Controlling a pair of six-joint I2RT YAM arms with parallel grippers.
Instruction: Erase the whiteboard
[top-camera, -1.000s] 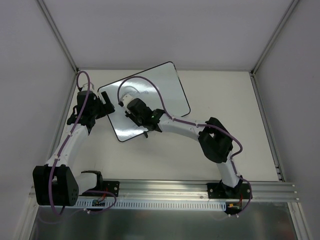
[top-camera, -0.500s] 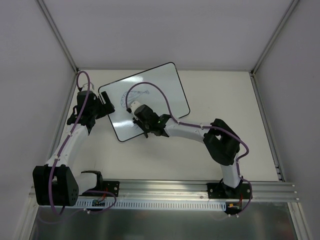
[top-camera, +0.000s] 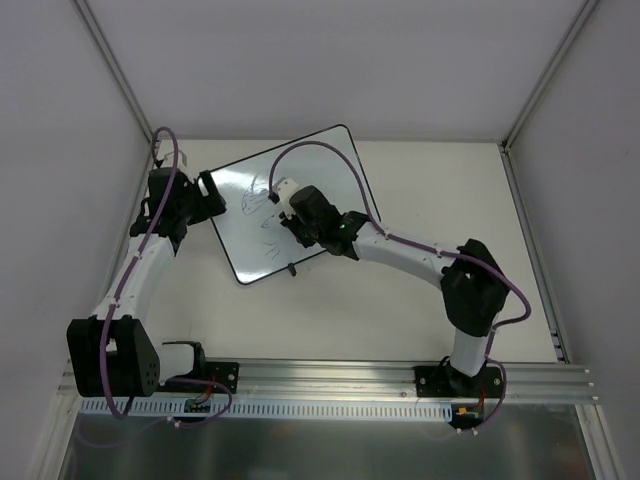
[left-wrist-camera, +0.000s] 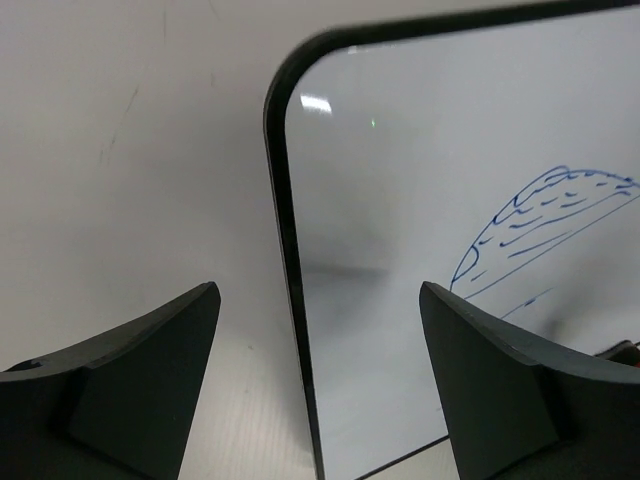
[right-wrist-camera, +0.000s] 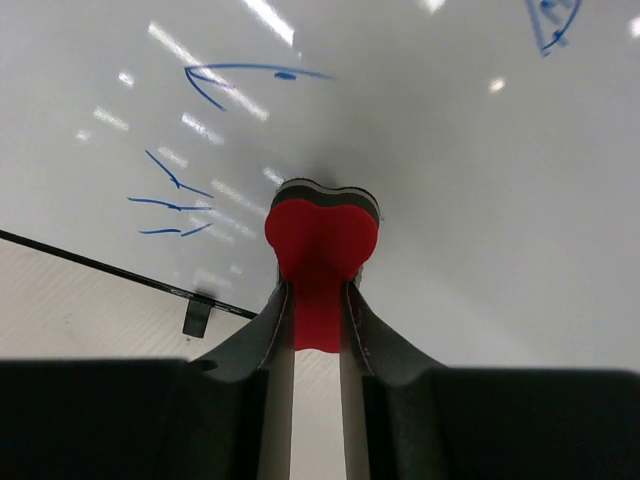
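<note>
The whiteboard (top-camera: 325, 160) lies tilted on the table at the back, with blue scribbles (top-camera: 262, 200) on its left half. My right gripper (top-camera: 290, 205) is over the middle of the board, shut on the red eraser (right-wrist-camera: 322, 240), whose dark face is held just above the white surface (right-wrist-camera: 480, 200). Blue strokes (right-wrist-camera: 175, 190) lie left of the eraser. My left gripper (top-camera: 210, 195) is open at the board's left corner. In the left wrist view its fingers (left-wrist-camera: 130, 380) straddle the board's black rim (left-wrist-camera: 290, 260), and a blue drawing (left-wrist-camera: 540, 215) shows on the board.
A small black clip (top-camera: 291, 268) sticks out from the board's near long edge; it also shows in the right wrist view (right-wrist-camera: 197, 315). White walls with metal posts enclose the table on the left, back and right. The arm bases sit on a rail at the near edge.
My right gripper has moved with the eraser from the board's near-left part toward its middle. The left gripper has shifted slightly back along the board's left edge.
</note>
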